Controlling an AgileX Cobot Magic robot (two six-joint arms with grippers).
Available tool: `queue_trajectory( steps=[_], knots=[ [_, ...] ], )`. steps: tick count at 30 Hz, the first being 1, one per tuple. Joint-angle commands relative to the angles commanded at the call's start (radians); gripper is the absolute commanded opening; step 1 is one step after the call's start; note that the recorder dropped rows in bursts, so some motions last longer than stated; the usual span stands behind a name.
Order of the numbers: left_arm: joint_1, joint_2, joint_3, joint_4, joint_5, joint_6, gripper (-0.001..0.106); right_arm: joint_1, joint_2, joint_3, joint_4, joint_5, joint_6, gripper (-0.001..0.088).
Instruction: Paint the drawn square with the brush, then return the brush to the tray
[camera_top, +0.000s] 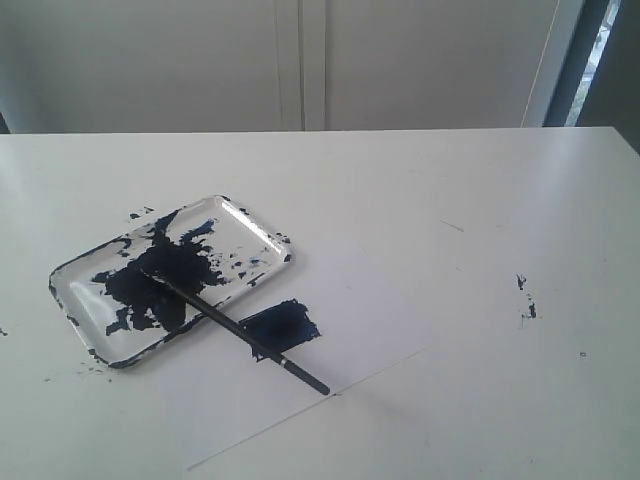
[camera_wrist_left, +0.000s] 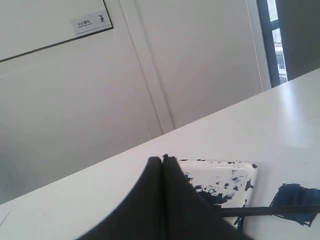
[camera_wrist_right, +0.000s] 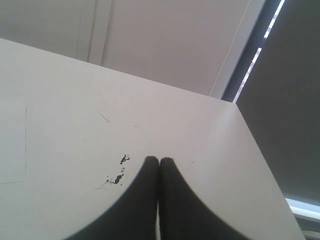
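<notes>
**Inspector:** State of the end effectors?

**Operator:** From my station, the left gripper (camera_wrist_left: 162, 161) has its two dark fingers pressed together with no gap and nothing between them. The right gripper (camera_wrist_right: 159, 161) is the same: fully closed and empty. Neither appears in the exterior view, so I judge that both arms are parked clear of the work.

**Inspector:** Location of the tool?

**Operator:** The long, thin black brush (camera_top: 240, 333) lies free of both arms. Its paint-loaded tip rests in the dark blotch inside the glossy white rectangular tray (camera_top: 240, 222). The handle leans over the tray's near rim, crosses the dark blue painted square (camera_top: 290, 322) and ends on the white sheet of paper (camera_top: 360, 300). It lies at an angle to the tray, so the rim props it and the handle end overhangs.

**Inspector:** Condition of the square?

**Operator:** It is filled solid as far as I can see, with ragged edges, and sits just beside the tray.

**Inspector:** Findings?

**Operator:** In my judgement the painting is done, but the return is only partial: bristles in, handle out. A handle lying across fresh paint risks a smear if it is disturbed. I also note small dark paint flecks (camera_top: 526, 298) on the white table (camera_top: 480, 180), apart from the sheet.
</notes>
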Motion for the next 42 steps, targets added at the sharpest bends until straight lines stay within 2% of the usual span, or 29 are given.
queue_trajectory(
  steps=[4, 16, 18, 19, 21, 23, 24, 25, 27, 28, 31, 34, 38, 42],
  knots=[
    [0.000, 0.000, 0.000, 0.000, -0.074, -0.002, 0.000, 0.000, 0.000, 0.000, 0.000, 0.000, 0.000, 0.0000],
    [0.000, 0.000, -0.128, 0.000, -0.057, -0.002, 0.000, 0.000, 0.000, 0.000, 0.000, 0.000, 0.000, 0.0000],
    [0.000, 0.000, -0.139, 0.166, -0.048, -0.067, 0.000, 0.000, 0.000, 0.000, 0.000, 0.000, 0.000, 0.0000],
    [0.000, 0.000, -0.142, 0.296, -0.043, -0.182, 0.000, 0.000, 0.000, 0.000, 0.000, 0.000, 0.000, 0.0000],
    [0.000, 0.000, -0.144, 0.590, -0.023, -0.546, 0.000, 0.000, 0.000, 0.000, 0.000, 0.000, 0.000, 0.0000],
    [0.000, 0.000, -0.144, 0.973, 0.013, -1.023, 0.000, 0.000, 0.000, 0.000, 0.000, 0.000, 0.000, 0.0000],
    [0.000, 0.000, -0.144, 1.125, 0.037, -1.220, 0.000, 0.000, 0.000, 0.000, 0.000, 0.000, 0.000, 0.0000],
    [0.000, 0.000, -0.144, 1.318, 0.074, -1.497, 0.000, 0.000, 0.000, 0.000, 0.000, 0.000, 0.000, 0.0000],
    [0.000, 0.000, -0.144, 1.502, 0.155, -1.791, 0.000, 0.000, 0.000, 0.000, 0.000, 0.000, 0.000, 0.0000],
    [0.000, 0.000, -0.144, 1.552, 0.218, -1.911, 0.000, 0.000, 0.000, 0.000, 0.000, 0.000, 0.000, 0.0000],
    [0.000, 0.000, -0.140, 1.604, 0.326, -2.033, 0.000, 0.000, 0.000, 0.000, 0.000, 0.000, 0.000, 0.0000],
    [0.000, 0.000, -0.137, 1.706, 0.395, -2.123, 0.000, 0.000, 0.000, 0.000, 0.000, 0.000, 0.000, 0.0000],
    [0.000, 0.000, -0.119, 1.808, 0.378, -2.181, 0.000, 0.000, 0.000, 0.000, 0.000, 0.000, 0.000, 0.0000],
    [0.000, 0.000, -0.083, 1.851, 0.342, -2.183, 0.000, 0.000, 0.000, 0.000, 0.000, 0.000, 0.000, 0.0000]
  ],
)
